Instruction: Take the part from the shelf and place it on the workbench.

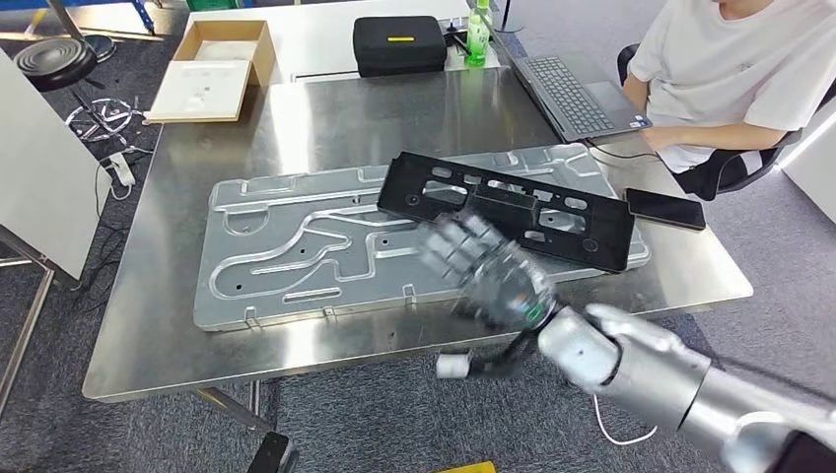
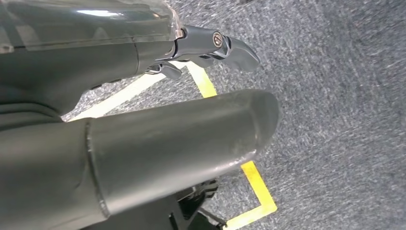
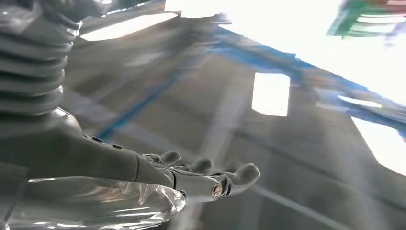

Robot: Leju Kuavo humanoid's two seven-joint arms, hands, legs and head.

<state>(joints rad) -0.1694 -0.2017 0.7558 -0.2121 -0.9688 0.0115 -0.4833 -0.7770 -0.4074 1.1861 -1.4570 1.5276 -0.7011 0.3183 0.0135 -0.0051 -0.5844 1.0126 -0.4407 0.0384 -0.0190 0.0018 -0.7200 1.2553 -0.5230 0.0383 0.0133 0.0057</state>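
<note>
The right hand [image 1: 490, 273] sits nearest, reaching in over the front edge of the steel workbench [image 1: 158, 335]. It is blurred, but its fingers look spread and nothing is in them; in the right wrist view the fingers [image 3: 201, 168] are stretched out, palm up, toward the ceiling, and hold nothing. My reading is that the hand is empty because the placing is done.

The left hand [image 2: 143, 139] hangs over grey carpet marked with yellow tape. Its thumb and a dark finger [image 2: 225, 45] stick out with nothing between them — it looks open and idle.

Just beyond the right hand lies the black part [image 1: 508, 207], a long flat panel with cut-out slots. It rests at a slant across the right end of a large grey metal plate [image 1: 296, 246], which itself lies flat on the workbench. So the part is on the bench, though on top of the plate, not on bare steel.

Further back, a phone [image 1: 665, 208] lies near the right edge, and a person in a white shirt [image 1: 730, 69] sits at a laptop [image 1: 572, 94].

Farthest off are the containers: an open cardboard box [image 1: 222, 59] with white packing inside, a shut black case [image 1: 399, 44] — contents hidden — and a green bottle [image 1: 477, 34].
</note>
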